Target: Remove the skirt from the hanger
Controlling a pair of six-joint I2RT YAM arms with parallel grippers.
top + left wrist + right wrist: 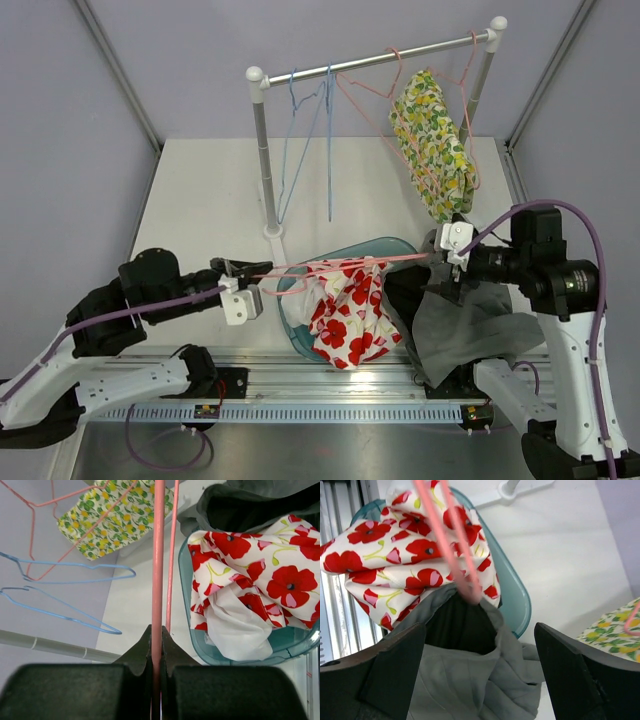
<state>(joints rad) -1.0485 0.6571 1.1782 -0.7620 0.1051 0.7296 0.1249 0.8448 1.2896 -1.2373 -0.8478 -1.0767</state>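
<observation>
A pink wire hanger (340, 264) lies level between my two grippers, over a teal basin (400, 246). My left gripper (256, 287) is shut on the hanger's wire (158, 555), which runs straight out from between the jaws (156, 635). A grey skirt (470, 330) lies in folds beneath the hanger's right end, below my right gripper (452, 268). In the right wrist view the hanger's end (470, 591) is over the skirt's waist opening (470, 680). My right gripper (480, 665) is open and empty just above the skirt.
A white cloth with red poppies (350, 312) lies in the basin and spills over its front rim. A clothes rack (265, 150) stands behind it with blue hangers (305, 140), another pink hanger and a yellow-green floral garment (435, 145).
</observation>
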